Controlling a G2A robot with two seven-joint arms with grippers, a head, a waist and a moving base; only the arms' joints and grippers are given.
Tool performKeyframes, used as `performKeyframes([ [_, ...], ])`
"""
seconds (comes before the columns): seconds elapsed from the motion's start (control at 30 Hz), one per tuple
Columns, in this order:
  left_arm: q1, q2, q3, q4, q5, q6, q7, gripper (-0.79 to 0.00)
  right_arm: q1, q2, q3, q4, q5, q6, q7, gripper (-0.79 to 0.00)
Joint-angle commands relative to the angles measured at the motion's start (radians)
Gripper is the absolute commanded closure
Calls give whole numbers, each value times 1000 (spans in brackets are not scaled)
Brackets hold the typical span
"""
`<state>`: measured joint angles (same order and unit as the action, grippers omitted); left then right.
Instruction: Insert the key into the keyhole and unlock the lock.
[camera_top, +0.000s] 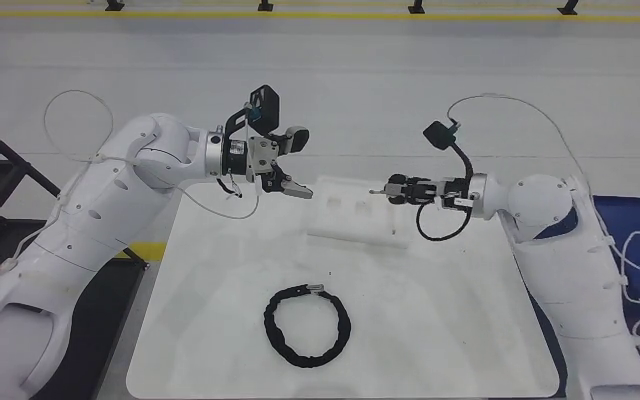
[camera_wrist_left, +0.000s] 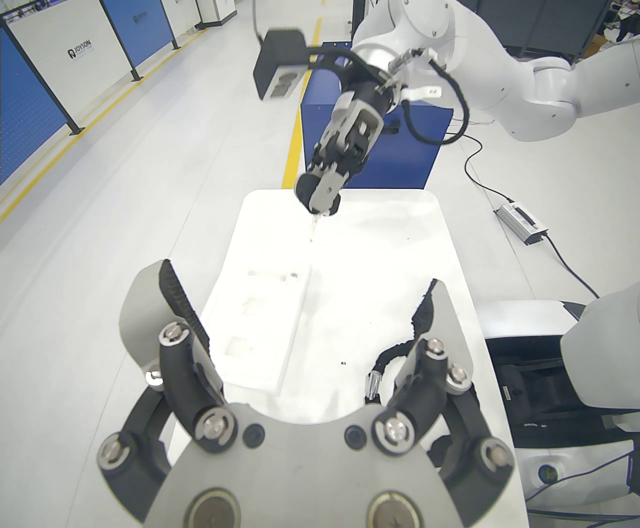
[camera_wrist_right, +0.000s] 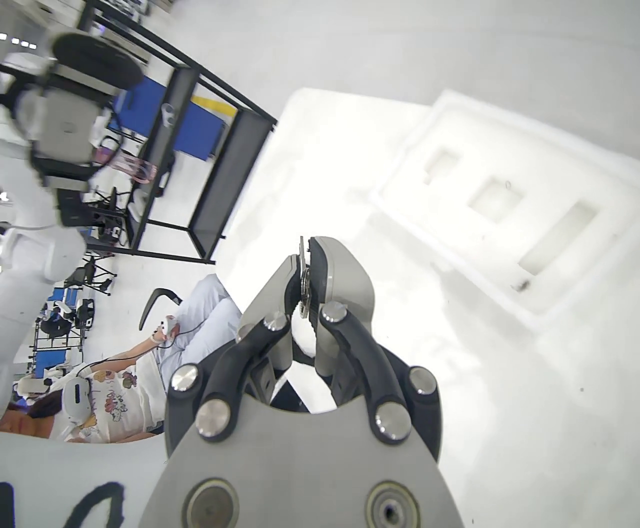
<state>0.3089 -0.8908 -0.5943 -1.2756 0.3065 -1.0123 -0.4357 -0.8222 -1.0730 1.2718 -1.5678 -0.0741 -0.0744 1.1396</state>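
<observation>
From where I stood, the right gripper (camera_top: 392, 189) was pinched shut on the key (camera_wrist_right: 304, 287), held in the air over the far edge of the foam tray (camera_top: 350, 222); the left gripper (camera_top: 298, 163) hung spread wide and empty across from it. The cable lock (camera_top: 270, 325) lay looped on the table (camera_top: 450, 330) nearer the robot, well apart from both, its metal end (camera_top: 318, 289) unheld. The trouble ahead seemed plain: the thinly gripped key could twist or slip on contact; the loose lock would likely slide from a push unless the left claw steadied it first; which way the keyhole faced I could not tell.
</observation>
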Motion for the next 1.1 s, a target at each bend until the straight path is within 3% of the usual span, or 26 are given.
performKeyframes([
  [0.0, 0, 0, 0, 0, 0, 0, 0, -785, -26, 6, 38, -28, 14, -28, -22, 0],
  [0.43, 0, 0, 0, 0, 0, 0, 0, -785, -107, 32, 153, -71, 129, -197, -21, 0],
  [1.07, 0, 0, 0, 0, 0, 0, 0, -785, -109, 32, 154, -69, 131, -199, -21, 0],
])
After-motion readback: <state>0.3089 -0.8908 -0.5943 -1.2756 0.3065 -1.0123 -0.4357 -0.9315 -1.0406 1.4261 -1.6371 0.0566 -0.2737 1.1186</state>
